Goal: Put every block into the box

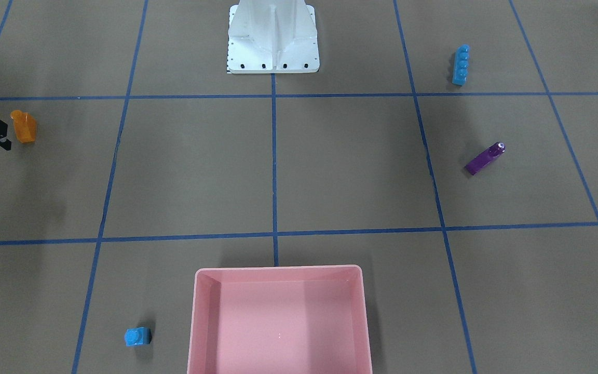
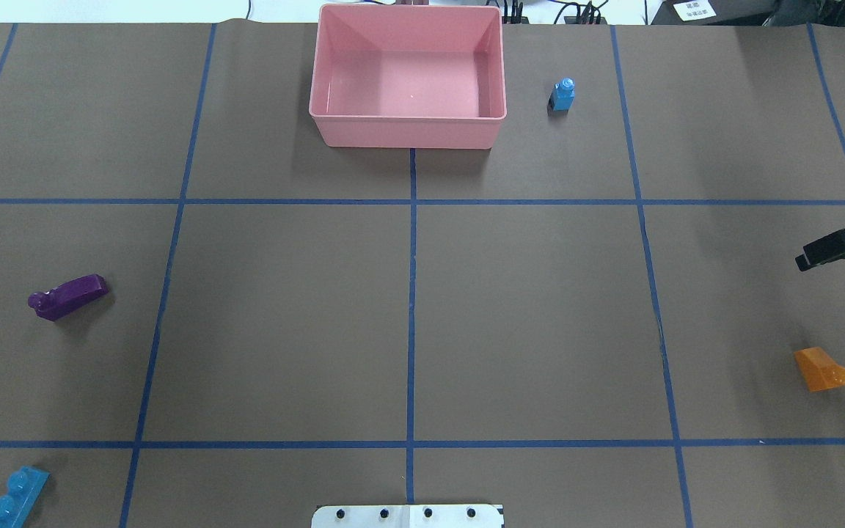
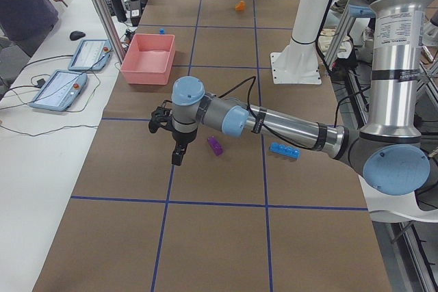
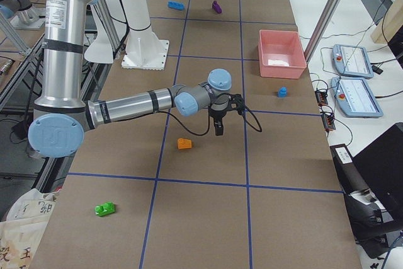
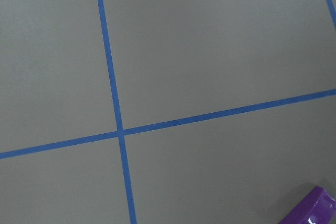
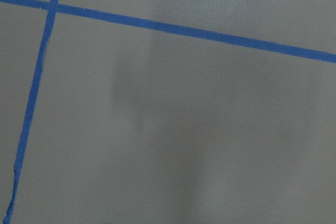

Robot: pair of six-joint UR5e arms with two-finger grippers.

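Note:
The pink box (image 2: 408, 133) stands empty at the table's far middle. A small light blue block (image 2: 562, 95) stands just right of it. An orange block (image 2: 820, 369) lies at the right. My right gripper (image 2: 807, 260) hangs beyond it, cut off by the frame edge, so I cannot tell its state. A purple block (image 2: 69, 296) lies at the left, and a long light blue block (image 2: 15, 499) lies at the near left. A green block (image 4: 104, 208) lies far out on my right. My left gripper (image 3: 176, 158) hovers beside the purple block (image 3: 215, 145); I cannot tell its state.
The white robot base (image 2: 408, 515) is at the near middle. Blue tape lines grid the brown table. Two teach pendants (image 3: 68, 80) lie on a side bench beyond the box, and a person (image 3: 20, 5) stands there.

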